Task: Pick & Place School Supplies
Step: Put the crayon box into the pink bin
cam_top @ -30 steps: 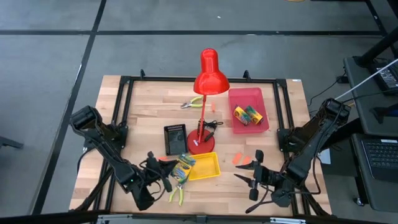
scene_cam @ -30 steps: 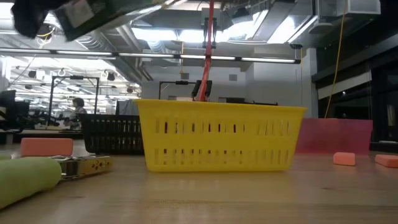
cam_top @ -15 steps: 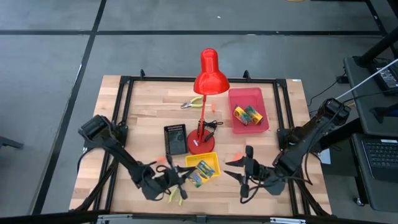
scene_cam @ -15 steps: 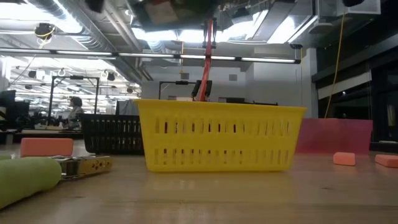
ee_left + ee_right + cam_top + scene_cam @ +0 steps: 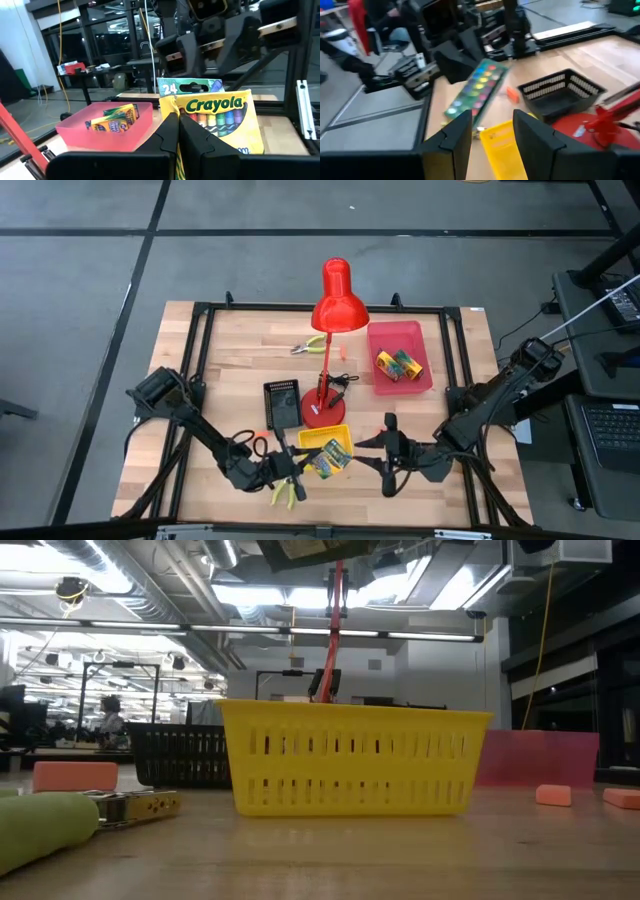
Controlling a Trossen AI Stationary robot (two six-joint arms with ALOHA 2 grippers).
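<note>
A yellow-and-green crayon box (image 5: 325,460) hangs over the near edge of the yellow tray (image 5: 338,439), with my left gripper (image 5: 298,467) shut on it. The left wrist view shows the box's printed front (image 5: 220,120). My right gripper (image 5: 385,455) stands open just right of the tray, pointing at the box (image 5: 475,87), with nothing between its fingers. More crayon boxes (image 5: 398,364) lie in the pink tray (image 5: 385,335). One pair of pliers (image 5: 285,492) lies by the near edge, another (image 5: 310,345) behind the lamp. Small orange pieces (image 5: 553,795) lie on the table. My left gripper pinches the crayon box by one narrow side edge (image 5: 176,125) between its two fingers (image 5: 200,142). The fingers come level from the table's left. The box juts out beyond the fingertips, lifted clear above the yellow tray.
The tall red desk lamp (image 5: 335,295) stands mid-table, its base (image 5: 322,412) just behind the yellow tray. A black tray (image 5: 282,402) sits left of the base. Another orange piece (image 5: 75,775) lies near the pliers' green handle (image 5: 45,830). A black frame (image 5: 200,360) rims the table.
My left gripper has carried the crayon box toward the table's right, from beside the yellow tray's left end to over its near edge, rolling its wrist so the box turned about. My right gripper has moved left toward the tray, staying open.
</note>
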